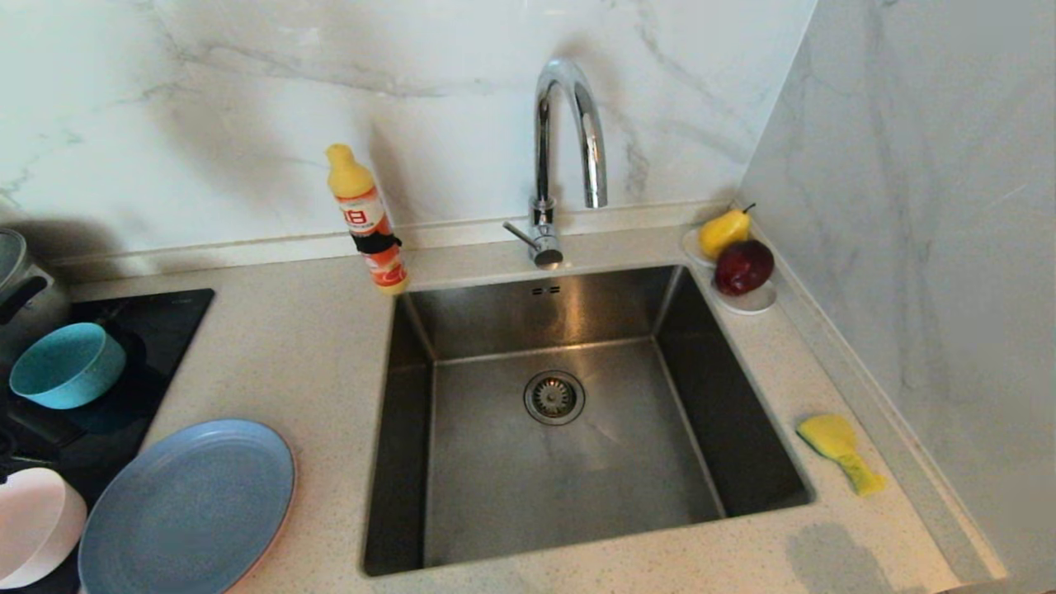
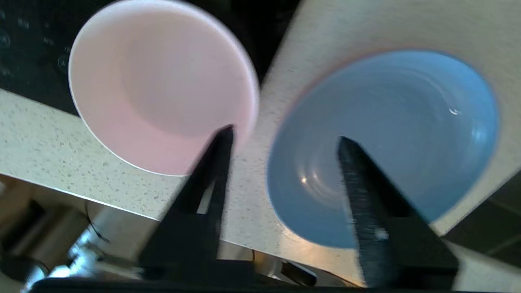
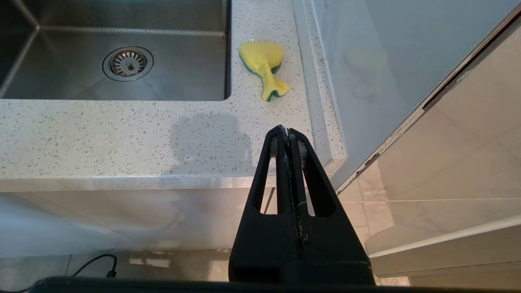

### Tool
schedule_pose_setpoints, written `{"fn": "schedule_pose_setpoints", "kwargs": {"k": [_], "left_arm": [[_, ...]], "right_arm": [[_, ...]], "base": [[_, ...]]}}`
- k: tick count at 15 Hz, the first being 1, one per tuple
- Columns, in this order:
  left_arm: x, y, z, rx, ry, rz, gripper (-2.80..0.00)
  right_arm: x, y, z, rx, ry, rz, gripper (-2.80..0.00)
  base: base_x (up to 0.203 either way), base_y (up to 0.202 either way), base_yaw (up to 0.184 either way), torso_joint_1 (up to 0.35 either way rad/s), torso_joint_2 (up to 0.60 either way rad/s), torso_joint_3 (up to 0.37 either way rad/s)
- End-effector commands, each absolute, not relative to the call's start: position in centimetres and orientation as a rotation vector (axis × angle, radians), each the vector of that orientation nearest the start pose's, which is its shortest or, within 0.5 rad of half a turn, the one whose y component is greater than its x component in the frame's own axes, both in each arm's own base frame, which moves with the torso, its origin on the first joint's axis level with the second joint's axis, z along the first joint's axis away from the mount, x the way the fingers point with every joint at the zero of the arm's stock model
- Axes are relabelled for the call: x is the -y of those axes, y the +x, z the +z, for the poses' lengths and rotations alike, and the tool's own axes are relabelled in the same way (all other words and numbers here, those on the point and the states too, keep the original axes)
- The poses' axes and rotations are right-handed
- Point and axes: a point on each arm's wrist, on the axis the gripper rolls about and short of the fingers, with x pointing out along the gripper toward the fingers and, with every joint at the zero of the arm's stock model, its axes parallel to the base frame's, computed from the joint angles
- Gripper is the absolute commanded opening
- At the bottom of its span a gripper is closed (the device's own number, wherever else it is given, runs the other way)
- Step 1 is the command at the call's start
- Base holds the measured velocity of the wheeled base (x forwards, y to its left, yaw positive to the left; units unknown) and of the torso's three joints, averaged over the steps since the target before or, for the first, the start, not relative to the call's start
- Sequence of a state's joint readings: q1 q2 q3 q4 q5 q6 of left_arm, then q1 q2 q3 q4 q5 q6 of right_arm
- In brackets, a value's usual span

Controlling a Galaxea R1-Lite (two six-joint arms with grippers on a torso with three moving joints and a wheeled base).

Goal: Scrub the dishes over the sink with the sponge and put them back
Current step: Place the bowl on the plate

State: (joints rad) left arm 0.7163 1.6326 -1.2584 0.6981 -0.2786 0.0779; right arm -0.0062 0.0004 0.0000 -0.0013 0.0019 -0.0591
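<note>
The grey-blue plate (image 1: pixel 190 507) (image 2: pixel 382 142) lies on the counter left of the sink (image 1: pixel 462 511) (image 3: pixel 61 87). Beside it sits the small pale pink dish (image 1: pixel 33 520) (image 2: pixel 163 81), partly on the black cooktop. The teal bowl (image 1: pixel 66 363) rests further back on the cooktop. My left gripper (image 2: pixel 285 134) hangs open above the strip of counter between the pink dish and the blue plate, holding nothing. The yellow sponge (image 1: pixel 837 450) (image 3: pixel 264 65) lies bent on the counter right of the sink. My right gripper (image 3: pixel 287 130) is shut and empty, low before the counter's front edge.
A yellow and orange detergent bottle (image 1: pixel 367 219) and the chrome tap (image 1: pixel 569 140) stand behind the sink. A white dish with a pear and a dark red fruit (image 1: pixel 738 256) sits in the back right corner. A steel pot (image 1: pixel 16 280) stands at the far left.
</note>
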Motion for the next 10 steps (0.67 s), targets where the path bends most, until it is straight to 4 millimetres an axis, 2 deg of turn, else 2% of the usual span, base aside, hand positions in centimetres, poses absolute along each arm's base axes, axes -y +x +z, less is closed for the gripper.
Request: {"fn": "schedule_pose_setpoints", "kwargs": {"k": [1, 6, 10], "left_arm": [[-17.7, 20.3, 19.7, -1.019, -0.507, 0.369, 0.00], [-20.6, 21.5, 16.3, -1.008, -0.561, 0.429, 0.00], [-20.6, 21.5, 15.6, -1.027, -0.586, 0.426, 0.00]], "right_arm": [[0.0, -2.3, 7.6, 0.000, -0.060, -0.003, -2.80], [0.0, -2.3, 7.6, 0.000, -0.060, -0.004, -2.80], [0.0, -2.3, 7.6, 0.000, -0.060, -0.005, -2.80]], "base": [[0.000, 0.000, 0.000, 0.000, 0.00, 0.000], [0.000, 0.000, 0.000, 0.000, 0.00, 0.000], [0.000, 0.000, 0.000, 0.000, 0.00, 0.000]]}}
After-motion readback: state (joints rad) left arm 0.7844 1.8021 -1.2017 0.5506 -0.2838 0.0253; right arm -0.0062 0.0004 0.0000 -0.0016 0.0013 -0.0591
